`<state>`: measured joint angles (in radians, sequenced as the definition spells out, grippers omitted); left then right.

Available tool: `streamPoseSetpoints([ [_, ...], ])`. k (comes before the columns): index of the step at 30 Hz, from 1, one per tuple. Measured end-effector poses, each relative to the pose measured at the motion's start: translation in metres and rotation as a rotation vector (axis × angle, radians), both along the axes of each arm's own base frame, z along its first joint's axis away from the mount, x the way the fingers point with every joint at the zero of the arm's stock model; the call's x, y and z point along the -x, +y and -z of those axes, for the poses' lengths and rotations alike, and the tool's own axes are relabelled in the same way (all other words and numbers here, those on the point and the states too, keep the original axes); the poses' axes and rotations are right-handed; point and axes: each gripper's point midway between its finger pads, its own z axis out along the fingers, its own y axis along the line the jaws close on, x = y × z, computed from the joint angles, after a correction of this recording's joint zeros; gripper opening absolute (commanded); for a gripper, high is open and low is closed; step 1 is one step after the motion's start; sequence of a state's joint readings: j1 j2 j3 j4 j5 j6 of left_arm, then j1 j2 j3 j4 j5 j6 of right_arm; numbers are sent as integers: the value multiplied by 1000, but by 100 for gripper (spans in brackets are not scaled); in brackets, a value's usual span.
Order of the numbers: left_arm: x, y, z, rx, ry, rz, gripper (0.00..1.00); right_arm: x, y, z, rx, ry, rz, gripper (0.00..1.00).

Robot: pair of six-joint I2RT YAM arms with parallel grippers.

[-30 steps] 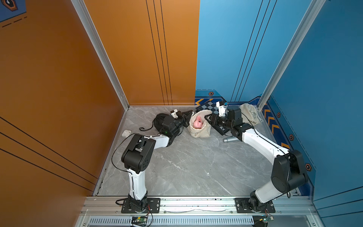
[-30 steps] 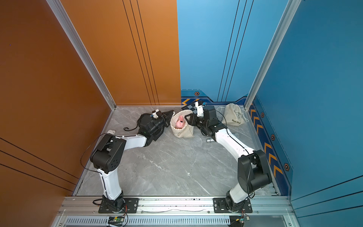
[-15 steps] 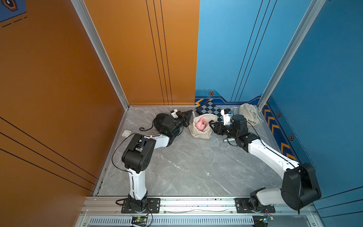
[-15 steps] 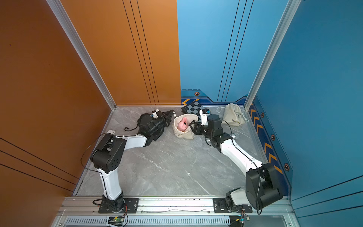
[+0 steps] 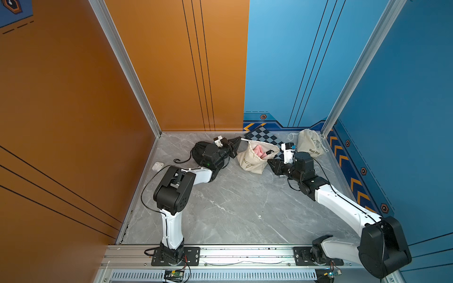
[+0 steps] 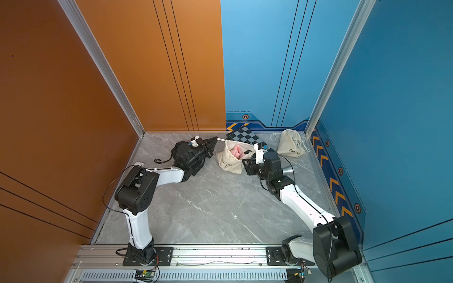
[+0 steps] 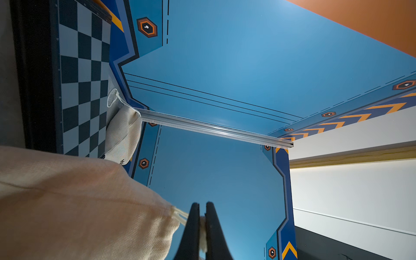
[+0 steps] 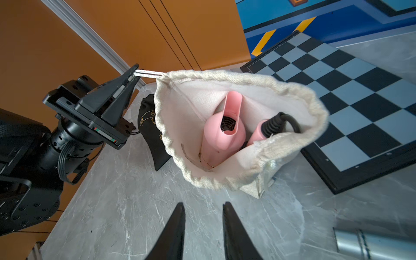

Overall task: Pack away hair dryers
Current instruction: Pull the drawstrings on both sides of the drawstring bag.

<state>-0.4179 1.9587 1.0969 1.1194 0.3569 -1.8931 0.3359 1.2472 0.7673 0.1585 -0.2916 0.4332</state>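
A pale pink hair dryer (image 8: 222, 135) stands nozzle up inside an open cream drawstring bag (image 8: 247, 175), its black cord curling over the rim. In both top views the bag (image 5: 252, 163) (image 6: 230, 163) sits at the back middle of the floor. My left gripper (image 7: 202, 204) (image 5: 239, 140) is shut on the bag's white drawstring (image 8: 147, 73) and holds it taut on the bag's left. My right gripper (image 8: 203, 204) (image 5: 271, 164) is open and empty, well above the floor just in front and to the right of the bag, apart from it.
A black cloth bag (image 5: 199, 149) lies behind my left wrist. A closed cream bag (image 5: 310, 145) sits in the back right corner beside a chessboard (image 5: 267, 137). A silver microphone (image 8: 371, 243) lies by my right wrist. A white earbud case (image 5: 157, 166) rests near the left wall.
My right gripper has drawn back from the bag's mouth toward the front right, with its jaws narrowing. The left gripper has kept its hold on the drawstring.
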Motion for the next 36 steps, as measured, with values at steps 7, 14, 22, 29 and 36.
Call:
streamPoseSetpoints([
  [7,2,-13,-7,8,-17,23,0,-8,-22,5,7,-18,77,32],
  [14,4,-19,-10,14,-28,34,0,-13,-32,14,7,-17,103,33],
  [22,4,-20,-12,17,-35,35,0,-21,-33,36,14,12,105,32],
  [29,5,-21,-12,17,-35,38,0,-27,-28,48,12,25,91,31],
  [36,6,-23,-12,17,-35,42,0,-36,-25,65,23,65,88,27],
])
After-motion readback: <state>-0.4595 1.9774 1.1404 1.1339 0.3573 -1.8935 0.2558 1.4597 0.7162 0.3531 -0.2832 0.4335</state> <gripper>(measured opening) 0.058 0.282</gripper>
